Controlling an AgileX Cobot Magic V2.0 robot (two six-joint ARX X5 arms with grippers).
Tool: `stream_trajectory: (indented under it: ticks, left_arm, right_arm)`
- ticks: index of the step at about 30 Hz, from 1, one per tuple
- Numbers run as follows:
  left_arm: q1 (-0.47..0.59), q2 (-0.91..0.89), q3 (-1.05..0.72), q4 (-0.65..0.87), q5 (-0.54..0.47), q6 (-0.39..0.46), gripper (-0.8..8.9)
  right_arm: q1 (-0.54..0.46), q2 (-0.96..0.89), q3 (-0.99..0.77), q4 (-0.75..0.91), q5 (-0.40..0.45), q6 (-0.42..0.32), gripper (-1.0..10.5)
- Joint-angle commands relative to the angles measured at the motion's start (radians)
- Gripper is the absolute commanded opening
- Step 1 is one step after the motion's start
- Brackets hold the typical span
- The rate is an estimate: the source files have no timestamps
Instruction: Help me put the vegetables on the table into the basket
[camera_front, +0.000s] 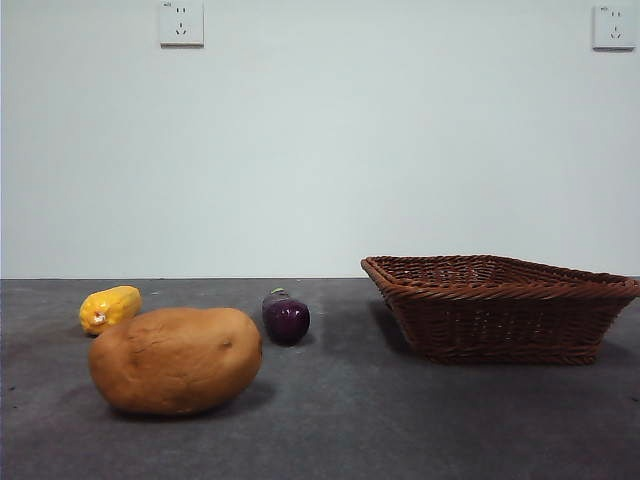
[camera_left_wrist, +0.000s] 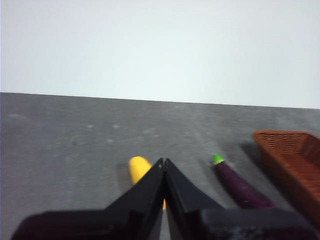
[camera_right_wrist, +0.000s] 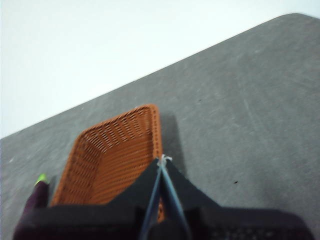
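A large tan-brown potato (camera_front: 176, 360) lies on the dark grey table (camera_front: 340, 430) at the front left. Behind it to the left sits a small yellow corn piece (camera_front: 109, 307), also seen as the corn piece (camera_left_wrist: 138, 168) in the left wrist view. A glossy purple eggplant (camera_front: 286, 317) lies near the middle; the eggplant (camera_left_wrist: 239, 184) shows its green tip there. The brown woven basket (camera_front: 500, 305) stands at the right. My left gripper (camera_left_wrist: 164, 162) is shut above the table, well short of the corn. My right gripper (camera_right_wrist: 162, 160) is shut above the table, short of the basket (camera_right_wrist: 112, 160).
A white wall with two sockets (camera_front: 181, 23) rises behind the table's far edge. No arm shows in the front view. The eggplant's tip (camera_right_wrist: 40, 180) appears beside the basket in the right wrist view.
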Motion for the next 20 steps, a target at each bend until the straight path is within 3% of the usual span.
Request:
stream_trajectory:
  ticks: [1, 3, 7, 14, 17, 20]
  left_arm:
    - [-0.002, 0.066, 0.058, -0.039, 0.042, -0.023, -0.05]
    - [-0.002, 0.12, 0.105, -0.081, 0.062, -0.023, -0.06]
    - [-0.002, 0.241, 0.205, -0.184, 0.101, -0.023, -0.05]
    - [-0.002, 0.447, 0.344, -0.334, 0.111, -0.023, -0.04]
    - [-0.002, 0.544, 0.381, -0.383, 0.193, -0.022, -0.04]
    - [-0.003, 0.625, 0.396, -0.401, 0.335, -0.01, -0.04]
  right_arm:
    - [0.001, 0.082, 0.084, -0.069, -0.019, 0.011, -0.1]
    - [0.001, 0.146, 0.146, -0.134, -0.026, 0.008, -0.1]
    - [0.001, 0.267, 0.261, -0.254, -0.026, -0.074, 0.0]
    - [0.001, 0.419, 0.38, -0.353, -0.018, -0.079, 0.0]
    - [0.001, 0.48, 0.394, -0.365, -0.034, -0.076, 0.0]
    - [0.001, 0.566, 0.414, -0.376, -0.14, -0.116, 0.0]
